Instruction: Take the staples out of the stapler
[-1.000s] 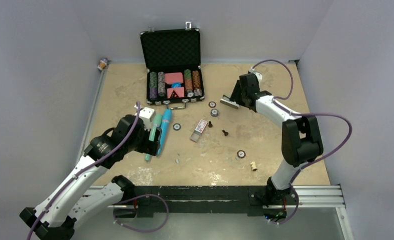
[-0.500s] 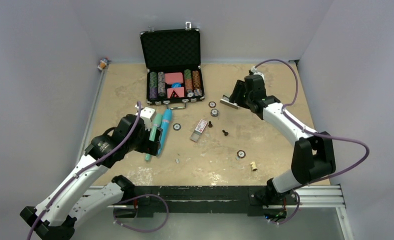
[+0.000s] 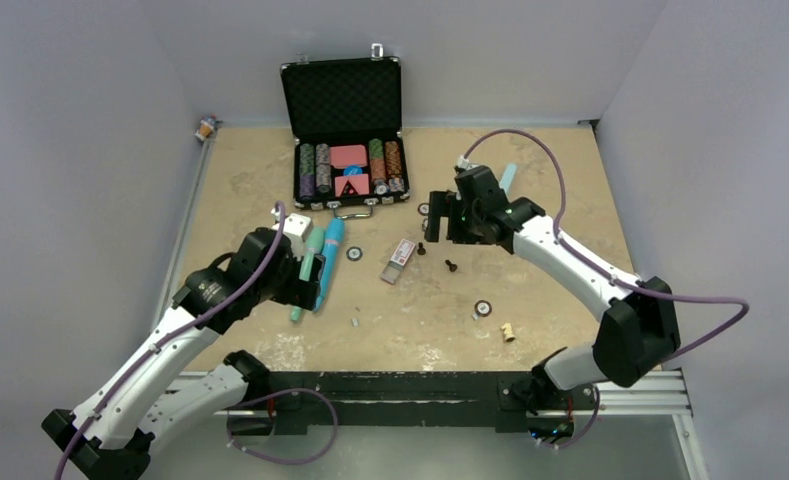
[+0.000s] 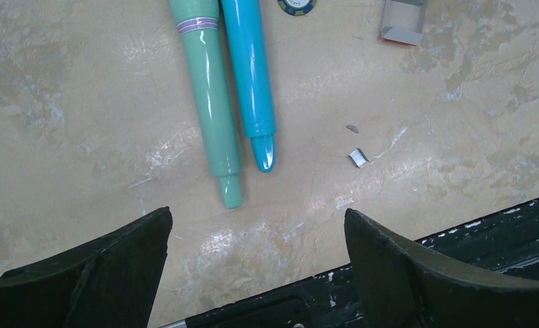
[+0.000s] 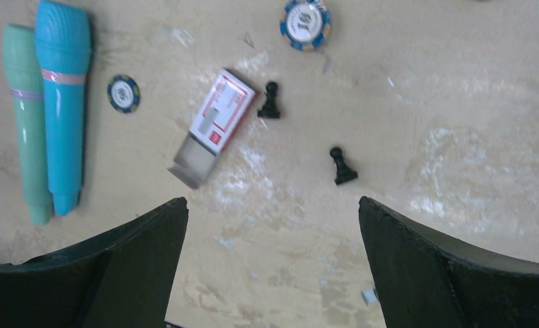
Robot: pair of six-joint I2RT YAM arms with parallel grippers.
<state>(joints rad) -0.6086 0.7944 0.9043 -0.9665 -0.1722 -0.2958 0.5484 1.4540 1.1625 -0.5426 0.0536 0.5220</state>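
Note:
A light-blue elongated thing (image 3: 507, 178) lies on the table behind my right forearm and is partly hidden by it. A small loose staple piece (image 4: 357, 157) lies on the table in front of the left gripper; it also shows as a speck (image 3: 355, 322) from above. A red-and-white staple box (image 5: 215, 123) lies mid-table. My right gripper (image 5: 272, 201) hovers open and empty over bare table near two black pawns. My left gripper (image 4: 256, 215) is open and empty near the tips of a teal cylinder (image 4: 208, 102) and a blue cylinder (image 4: 249, 75).
An open black case (image 3: 342, 140) of poker chips stands at the back. Loose chips (image 5: 305, 24), black pawns (image 5: 342, 166) and a small tan piece (image 3: 508, 331) are scattered mid-table. A white block (image 3: 293, 229) sits on the left arm's wrist. The black rail (image 3: 420, 385) runs along the near edge.
The right gripper has opened, let go of the grey-ended thing it held, and swung left and nearer. The light-blue thing now shows behind it. The left arm has stayed put.

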